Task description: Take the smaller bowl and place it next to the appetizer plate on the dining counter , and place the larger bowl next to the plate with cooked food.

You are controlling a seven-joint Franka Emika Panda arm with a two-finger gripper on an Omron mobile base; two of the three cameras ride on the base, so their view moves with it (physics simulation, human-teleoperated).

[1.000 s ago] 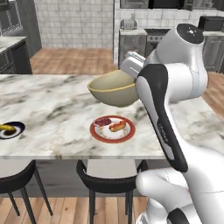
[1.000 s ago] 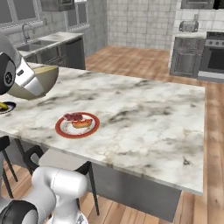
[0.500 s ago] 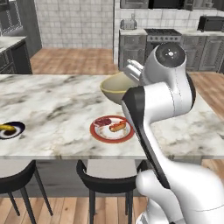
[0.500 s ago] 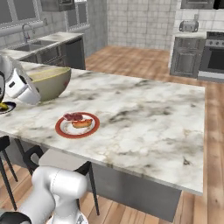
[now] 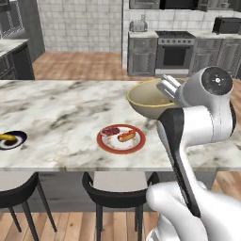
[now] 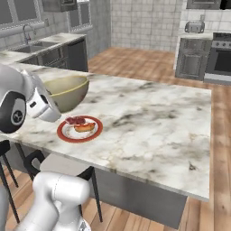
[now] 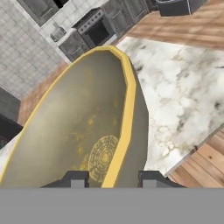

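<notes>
Swinging right across the last second, the arm has carried the wide tan-beige bowl with the yellowish rim [image 5: 149,98] from above the middle of the white marble bench [image 5: 61,113] towards its right part. From the left base camera, that bowl hangs over the slab just behind and to the right of the round white plate with the broad red-orange rim [image 5: 121,139], which bears reddish-brown food. Far left, well apart, sits the small dark plate with a yellow piece [image 5: 10,139]. Black stools [image 5: 120,195] stand under the near edge; a dark stove [image 5: 175,54] lines the back wall.

Over to the right base camera: the bowl [image 6: 66,91] hovers just behind the red-rimmed plate [image 6: 79,129], the arm's white wrist crossing in front of its left side. No readable writing anywhere.

Hand camera now: the tool [image 7: 111,178] is clamped on the bowl's rim [image 7: 126,111], one finger inside, one outside, marble below.
</notes>
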